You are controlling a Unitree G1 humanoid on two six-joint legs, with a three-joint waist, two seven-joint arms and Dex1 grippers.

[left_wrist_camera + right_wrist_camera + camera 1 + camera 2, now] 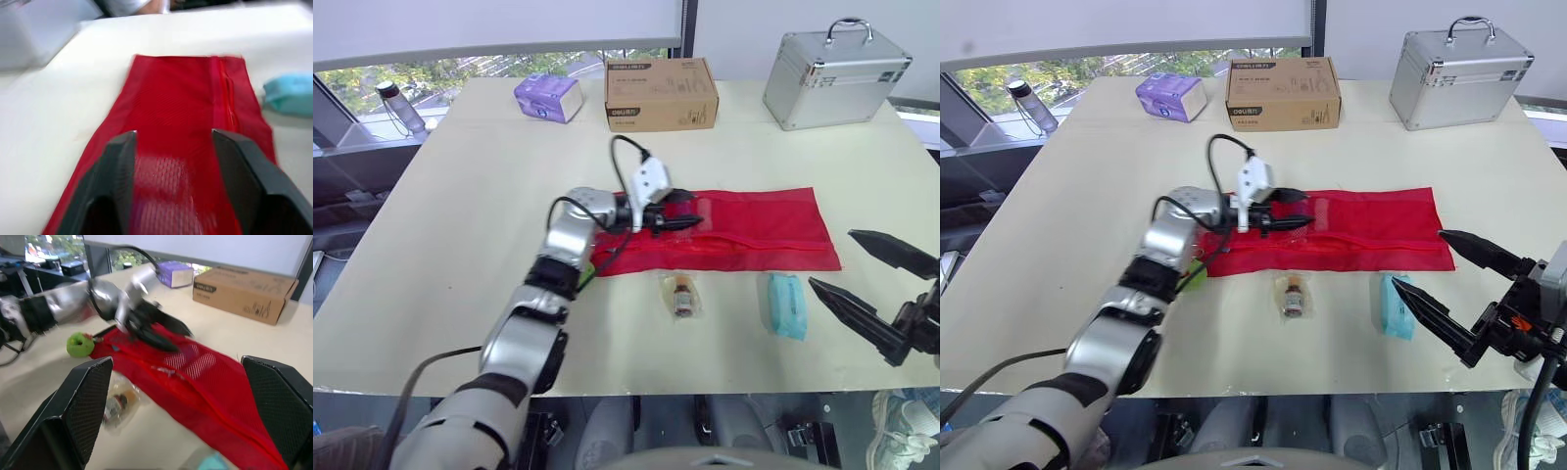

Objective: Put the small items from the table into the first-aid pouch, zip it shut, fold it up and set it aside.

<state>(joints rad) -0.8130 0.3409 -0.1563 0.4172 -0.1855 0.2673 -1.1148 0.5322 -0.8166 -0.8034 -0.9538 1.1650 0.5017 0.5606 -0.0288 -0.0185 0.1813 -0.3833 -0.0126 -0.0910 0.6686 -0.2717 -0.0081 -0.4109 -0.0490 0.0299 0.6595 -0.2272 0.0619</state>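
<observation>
Red mesh zip pouch [754, 230] lies flat and unfolded across the middle of the beige surface [460, 245], zip line [227, 93] running along its length on the near side. L fingers [117, 171] are apart, over the pouch's left part w/ the mesh showing btwn them; can't tell if they touch the fabric. R fingers [854, 311] are spread wide and clamp nothing, well above the near right edge of the surface, tips just beside the pouch's near right corner.

Three small items are outside the pouch:
- Small brown bottle in a clear bag [682, 295], just in front of the pouch's near edge.
- Teal soft packet [787, 305], to the right of the bottle, near the R fingers.
- Green round item [80, 344], at the pouch's left end.

Far edge of the surface: purple tissue pack [548, 97], brown cardboard box [661, 94], silver metal case [835, 78].
</observation>
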